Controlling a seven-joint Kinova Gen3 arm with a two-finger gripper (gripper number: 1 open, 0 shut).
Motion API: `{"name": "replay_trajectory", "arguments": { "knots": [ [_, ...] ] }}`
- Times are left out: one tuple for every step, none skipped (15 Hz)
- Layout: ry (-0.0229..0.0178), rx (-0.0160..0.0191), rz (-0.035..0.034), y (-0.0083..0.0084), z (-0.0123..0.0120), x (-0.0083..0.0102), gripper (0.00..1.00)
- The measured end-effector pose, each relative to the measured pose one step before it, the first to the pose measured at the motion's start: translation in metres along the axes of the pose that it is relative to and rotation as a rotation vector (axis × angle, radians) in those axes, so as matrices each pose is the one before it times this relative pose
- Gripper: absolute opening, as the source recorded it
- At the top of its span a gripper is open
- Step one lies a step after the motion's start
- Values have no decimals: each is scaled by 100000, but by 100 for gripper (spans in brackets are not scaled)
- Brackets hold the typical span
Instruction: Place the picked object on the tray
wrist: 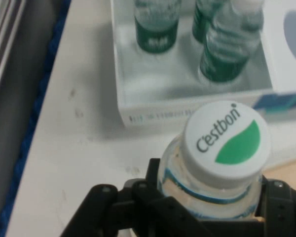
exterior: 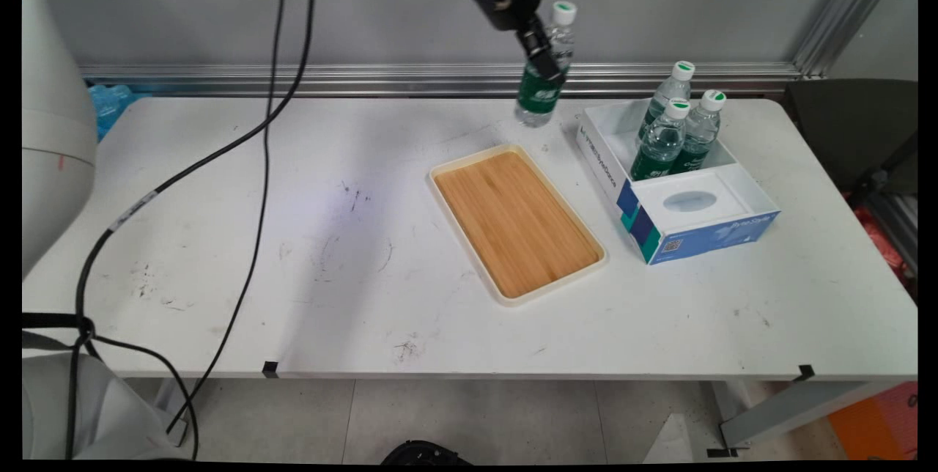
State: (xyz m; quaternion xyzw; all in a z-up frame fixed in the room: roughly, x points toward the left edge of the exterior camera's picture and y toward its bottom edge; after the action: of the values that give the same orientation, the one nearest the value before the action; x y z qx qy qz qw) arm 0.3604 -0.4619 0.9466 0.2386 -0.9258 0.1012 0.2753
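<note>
— Gripping a water bottle (exterior: 546,65), that's the tool (exterior: 544,61) up near the back of the table (exterior: 293,237). What does the bottle look like?

— Clear plastic, dark green label round the middle, white cap with a green leaf shape and "C'estbon" lettered on it. It's tilted, cap leaning toward the right, base hanging above the far edge of the table.

— And the grip?

— Clenched on it, fingers (wrist: 138,197) pressed on either side near its middle; from the hand camera the cap sits right above the black linkage.

— What's round about?

— Just below and in front, a wooden tray (exterior: 516,223) with a pale rim lies on the table. To the right, a white and blue box (exterior: 678,186) with three more bottles (exterior: 674,127) standing upright in its far compartment.
</note>
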Motion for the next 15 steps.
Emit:
{"name": "replay_trajectory", "arguments": {
  "knots": [
    [-444, -230, 242, 156, -156, -569, 0],
    [-453, -358, 352, 239, -83, -777, 0],
    [-342, -300, 316, 267, 1, -822, 0],
    [-7, -97, 111, 219, 218, -713, 0],
    [38, 74, -152, 182, 338, -605, 0],
    [8, 122, -258, 119, 254, -425, 0],
    [43, 205, -403, 147, 472, -587, 0],
    [194, 267, -502, 189, 722, -666, 0],
    [148, 228, -534, 141, 639, -576, 0],
    [154, 126, -362, 89, 486, -361, 0],
    [80, 88, -287, 63, 381, -294, 0],
    [105, 84, -368, 111, 579, -382, 0],
    [95, 34, -322, 97, 679, -362, 0],
    [61, 187, -445, 67, 554, -438, 0],
    [52, 120, -225, 29, 537, -325, 0]
  ]
}}
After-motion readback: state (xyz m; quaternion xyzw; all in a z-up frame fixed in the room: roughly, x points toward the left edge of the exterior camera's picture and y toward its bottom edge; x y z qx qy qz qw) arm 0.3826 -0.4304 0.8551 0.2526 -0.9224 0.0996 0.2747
